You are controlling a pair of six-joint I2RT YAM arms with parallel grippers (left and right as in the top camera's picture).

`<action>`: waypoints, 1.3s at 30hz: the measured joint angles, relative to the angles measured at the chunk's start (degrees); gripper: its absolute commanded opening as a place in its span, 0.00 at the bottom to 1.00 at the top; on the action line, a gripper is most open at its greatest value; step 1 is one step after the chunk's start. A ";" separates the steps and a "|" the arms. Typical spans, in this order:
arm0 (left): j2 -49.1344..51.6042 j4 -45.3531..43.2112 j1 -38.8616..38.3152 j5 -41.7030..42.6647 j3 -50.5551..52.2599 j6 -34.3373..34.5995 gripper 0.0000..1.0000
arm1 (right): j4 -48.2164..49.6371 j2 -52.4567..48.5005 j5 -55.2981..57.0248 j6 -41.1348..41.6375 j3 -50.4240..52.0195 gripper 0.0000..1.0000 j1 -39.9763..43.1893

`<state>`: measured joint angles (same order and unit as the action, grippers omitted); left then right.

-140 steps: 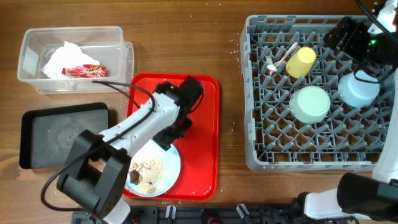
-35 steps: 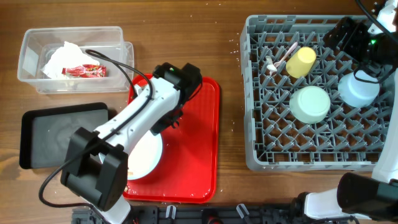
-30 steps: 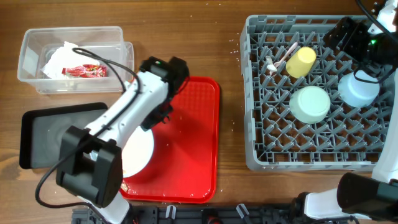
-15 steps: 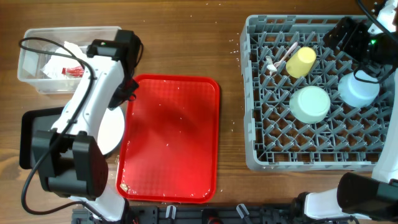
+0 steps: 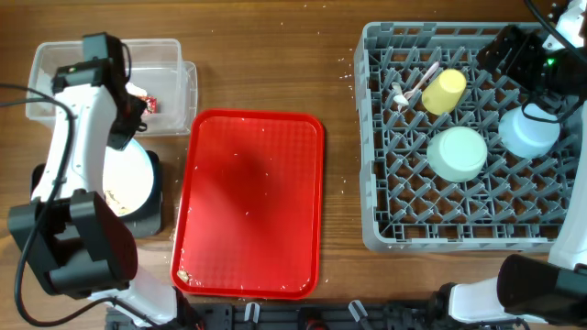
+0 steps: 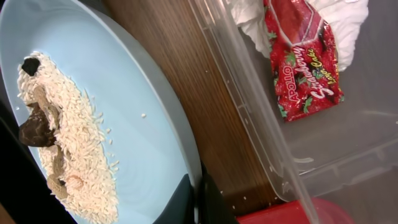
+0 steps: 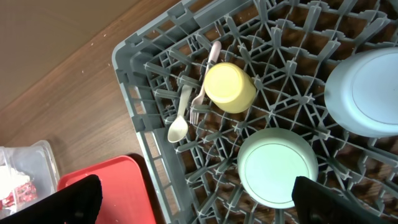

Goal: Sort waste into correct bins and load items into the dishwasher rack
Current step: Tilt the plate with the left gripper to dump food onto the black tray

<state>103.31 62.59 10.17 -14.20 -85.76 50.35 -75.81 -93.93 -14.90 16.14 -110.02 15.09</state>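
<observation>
Lifted off the red tray (image 5: pixel 252 202), the plate (image 5: pixel 128 179) is held left of it over the black tray (image 5: pixel 152 218), rim pinched by the left gripper (image 6: pixel 198 193), presumably to dump crumbs (image 6: pixel 65 146). Right of it, the right gripper (image 7: pixel 196 202) is parked wide above the rack (image 5: pixel 385 137).

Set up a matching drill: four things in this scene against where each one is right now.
Things:
1. yellow cup
2. red snack wrapper
3. light blue plate
4. red tray

Places:
A. inside the clear box
B. gripped by the left gripper over the black tray
C. flat on the table
D. in the grey rack

Pairs: 1-D, 2-A, 3-B, 4-C.
</observation>
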 measured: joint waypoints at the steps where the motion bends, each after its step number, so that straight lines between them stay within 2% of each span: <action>1: -0.02 0.17 1.16 2.45 0.00 -0.13 0.04 | 0.00 0.00 0.02 0.00 0.00 1.00 0.00; 7: -1.99 -0.04 9.11 15.34 0.00 -4.15 0.04 | 0.00 0.00 0.00 0.00 0.00 1.00 0.00; 10: -3.48 0.61 14.21 22.71 0.00 -7.78 0.04 | 0.00 0.00 0.00 0.00 0.00 1.00 0.00; 12: -4.70 1.70 19.26 30.84 0.00 -11.67 0.04 | 0.02 0.00 0.00 0.00 0.00 1.00 0.00; 20: -5.73 3.61 29.68 50.88 0.00 -20.37 0.04 | 0.00 0.00 0.00 0.00 0.00 1.00 0.00; 25: -5.75 6.40 34.29 58.84 0.02 -24.61 0.04 | 0.02 0.00 0.00 0.00 0.00 1.00 0.00; 30: -5.75 8.33 38.38 63.21 0.00 -29.16 0.04 | 0.04 0.00 0.00 0.00 0.00 1.00 0.00; 39: -5.77 13.18 39.78 72.13 0.02 -36.48 0.04 | 0.07 0.00 0.00 0.00 0.00 1.00 0.00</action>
<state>97.54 75.77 49.95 57.93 -85.73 13.87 -75.75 -93.93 -14.90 16.14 -110.02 15.09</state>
